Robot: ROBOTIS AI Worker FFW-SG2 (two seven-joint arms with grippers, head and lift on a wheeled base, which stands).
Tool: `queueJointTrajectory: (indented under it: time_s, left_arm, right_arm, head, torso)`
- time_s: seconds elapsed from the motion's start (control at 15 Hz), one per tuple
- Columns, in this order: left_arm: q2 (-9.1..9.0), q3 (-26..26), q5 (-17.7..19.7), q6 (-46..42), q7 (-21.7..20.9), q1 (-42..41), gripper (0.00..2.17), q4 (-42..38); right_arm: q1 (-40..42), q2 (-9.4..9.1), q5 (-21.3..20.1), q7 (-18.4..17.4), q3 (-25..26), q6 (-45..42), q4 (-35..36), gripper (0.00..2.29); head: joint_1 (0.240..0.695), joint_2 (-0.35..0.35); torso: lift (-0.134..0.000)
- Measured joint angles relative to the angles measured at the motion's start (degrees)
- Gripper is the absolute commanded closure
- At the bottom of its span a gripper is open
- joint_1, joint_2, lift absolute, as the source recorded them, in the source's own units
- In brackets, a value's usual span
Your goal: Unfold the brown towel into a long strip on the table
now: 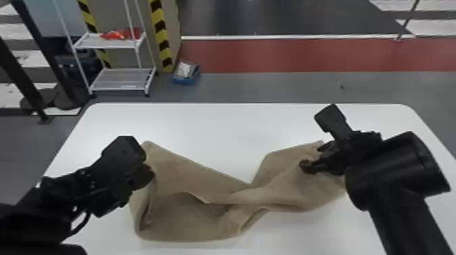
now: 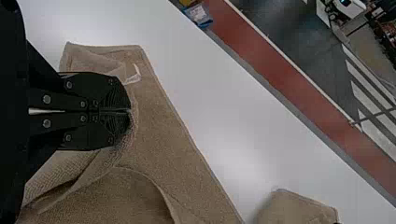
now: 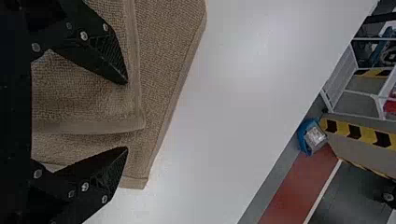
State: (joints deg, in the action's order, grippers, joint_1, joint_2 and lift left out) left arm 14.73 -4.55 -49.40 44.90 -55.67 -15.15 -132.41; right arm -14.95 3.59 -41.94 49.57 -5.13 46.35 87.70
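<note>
The brown towel (image 1: 190, 179) lies crumpled across the table (image 1: 220, 129), broad at both ends and drawn in to a twisted waist (rather like a loose bow tie). Its left part is folded over itself, with a hollow between the layers, and its right part spreads out beneath the right arm.

The left claw (image 1: 148, 166) is at the towel's left end. In the left wrist view, the left claw (image 2: 130, 110) has its two fingers pressed together, pinching a fold of the cloth at their tips. A small white tag (image 2: 134, 74) shows on the towel just beside them.

The right claw (image 1: 314, 141) is over the towel's right end, its fingers spread well apart. In the right wrist view, a hemmed corner of the cloth lies between those fingers, on top of another layer of towel (nothing is pinched there).

On the floor past the table's far edge stand a white rack (image 1: 118, 42) with red things on its upper shelf and, near it, a blue bin (image 1: 185, 80).
</note>
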Motion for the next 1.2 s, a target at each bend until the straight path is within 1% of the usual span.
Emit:
queueJointTrajectory:
  time_s: [0.07,0.27,0.33,0.53,0.6,0.73,0.87,0.93,1.0,1.2]
  left_arm:
    - [0.01,-0.06,0.00,-0.08,-0.04,0.07,1.97,0.24]
    - [0.18,-0.10,0.04,-0.27,-0.06,0.12,1.97,0.52]
    - [0.26,-0.07,0.07,-0.28,-0.06,0.12,1.97,0.56]
    - [0.38,-0.01,0.09,-0.29,-0.06,0.13,1.97,0.77]
    - [0.39,-0.01,0.09,-0.29,-0.06,0.13,1.97,0.82]
    - [0.39,-0.01,0.10,-0.29,0.02,0.14,1.97,0.99]
    - [0.39,-0.02,0.10,-0.29,-0.02,0.20,1.97,1.17]
    - [0.39,-0.01,0.10,-0.29,-0.08,0.21,1.97,1.19]
    - [0.46,0.06,0.10,-0.29,-0.13,0.21,1.97,1.18]
    - [0.89,0.31,0.17,-0.29,-0.12,0.12,1.97,1.17]
  right_arm:
    - [-0.03,-0.04,0.31,0.01,0.07,-0.24,-0.10,0.56]
    - [-0.21,-0.07,0.55,0.02,0.21,-0.51,-0.64,0.60]
    - [-0.19,-0.07,0.65,0.00,0.44,-0.57,-0.66,0.77]
    - [0.50,-0.04,0.95,0.08,1.05,-0.85,0.14,0.77]
    - [0.83,-0.01,1.00,0.09,1.25,-0.96,0.48,0.97]
    - [1.58,0.02,1.85,0.07,1.96,-1.28,1.61,1.00]
    - [3.05,0.11,3.30,0.08,3.22,-1.44,4.74,1.00]
    - [3.93,0.25,4.00,0.36,3.79,-1.48,6.74,1.12]
    - [5.07,0.46,4.94,1.13,4.47,-1.48,9.33,1.33]
    - [8.06,1.39,7.13,2.15,6.25,-1.06,14.78,1.35]
  head:
    - [0.695,0.033]
    - [0.695,0.034]
    - [0.695,0.034]
    - [0.695,0.033]
    - [0.695,0.032]
    - [0.695,0.031]
    - [0.695,0.029]
    - [0.695,0.028]
    - [0.695,0.027]
    - [0.695,0.025]
  torso:
    - [-0.123]
    - [-0.123]
    - [-0.123]
    - [-0.123]
    - [-0.123]
    - [-0.123]
    - [-0.123]
    - [-0.123]
    - [-0.123]
    - [-0.123]
